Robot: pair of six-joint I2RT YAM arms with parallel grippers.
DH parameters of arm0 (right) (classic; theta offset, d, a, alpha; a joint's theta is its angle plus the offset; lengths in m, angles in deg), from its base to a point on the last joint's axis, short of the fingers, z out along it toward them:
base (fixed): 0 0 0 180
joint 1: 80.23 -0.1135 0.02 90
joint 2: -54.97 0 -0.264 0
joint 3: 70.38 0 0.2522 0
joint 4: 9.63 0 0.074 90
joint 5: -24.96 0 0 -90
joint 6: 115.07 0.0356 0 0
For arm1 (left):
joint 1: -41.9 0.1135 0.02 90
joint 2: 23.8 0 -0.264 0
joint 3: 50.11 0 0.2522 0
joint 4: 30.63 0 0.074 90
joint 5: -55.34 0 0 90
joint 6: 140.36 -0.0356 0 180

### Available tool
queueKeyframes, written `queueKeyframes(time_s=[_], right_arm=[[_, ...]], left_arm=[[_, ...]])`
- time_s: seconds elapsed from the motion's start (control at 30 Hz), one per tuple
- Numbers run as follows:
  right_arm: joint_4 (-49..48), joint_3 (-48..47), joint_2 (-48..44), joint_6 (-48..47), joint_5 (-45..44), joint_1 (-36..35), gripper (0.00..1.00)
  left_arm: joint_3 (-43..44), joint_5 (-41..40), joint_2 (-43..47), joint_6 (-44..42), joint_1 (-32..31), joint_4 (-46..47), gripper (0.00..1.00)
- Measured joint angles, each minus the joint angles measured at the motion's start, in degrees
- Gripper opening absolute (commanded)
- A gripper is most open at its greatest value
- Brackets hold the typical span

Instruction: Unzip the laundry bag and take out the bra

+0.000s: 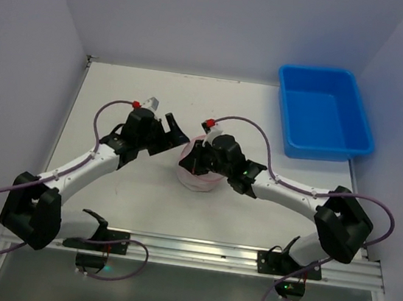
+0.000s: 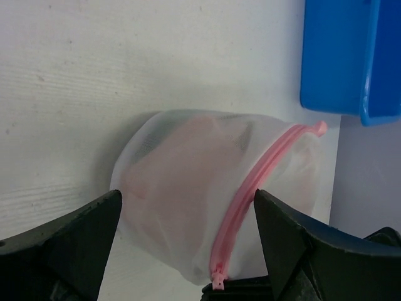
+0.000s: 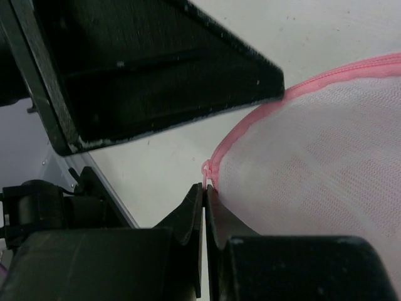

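Observation:
The laundry bag (image 1: pixel 196 176) is a white mesh dome with a pink zipper, resting on the table between both arms. In the left wrist view the bag (image 2: pixel 156 207) fills the middle, and the pale pink bra (image 2: pixel 182 150) shows faintly through the mesh. The zipper (image 2: pixel 250 188) looks closed along the part that shows. My right gripper (image 1: pixel 195 161) is shut on the pink zipper pull (image 3: pixel 206 175) at the bag's edge (image 3: pixel 313 163). My left gripper (image 1: pixel 175 134) is open, its fingers (image 2: pixel 81 232) standing either side of the bag without gripping it.
A blue plastic bin (image 1: pixel 324 111) stands at the back right of the table and also shows in the left wrist view (image 2: pixel 341 56). White walls close in the table at the left, back and right. A metal rail (image 1: pixel 195 252) runs along the near edge.

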Motion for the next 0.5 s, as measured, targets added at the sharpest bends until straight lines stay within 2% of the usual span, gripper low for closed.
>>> queueKeyframes(time_s=[0.07,0.1,0.17,0.2,0.27,0.3,0.4,0.5], right_arm=[[-0.3,0.0,1.2,0.3,0.2,-0.1,0.00],[-0.4,0.0,1.6,0.4,0.2,-0.1,0.00],[-0.4,0.0,2.0,0.5,0.2,-0.2,0.00],[-0.4,0.0,2.0,0.5,0.2,-0.2,0.00],[-0.6,0.0,2.0,0.4,0.2,-0.2,0.00],[-0.6,0.0,2.0,0.4,0.1,-0.2,0.00],[-0.3,0.3,1.4,0.2,-0.3,-0.3,0.00],[0.8,2.4,-1.6,-0.8,-0.9,-0.3,0.00]], left_arm=[[-2.2,1.2,0.7,1.4,0.0,0.8,0.81],[-2.9,1.9,0.5,2.0,-0.1,1.1,0.71],[-3.8,2.6,0.0,3.0,-0.4,1.5,0.60],[-4.0,2.9,-0.1,3.3,-0.5,1.8,0.48],[-4.3,3.3,-0.1,4.1,-1.1,2.3,0.34],[-4.3,3.4,-0.1,4.2,-1.3,2.5,0.21],[-4.4,3.9,-0.1,4.9,-1.7,3.8,0.00],[-4.6,4.2,-0.1,5.3,-1.9,4.9,0.00]])
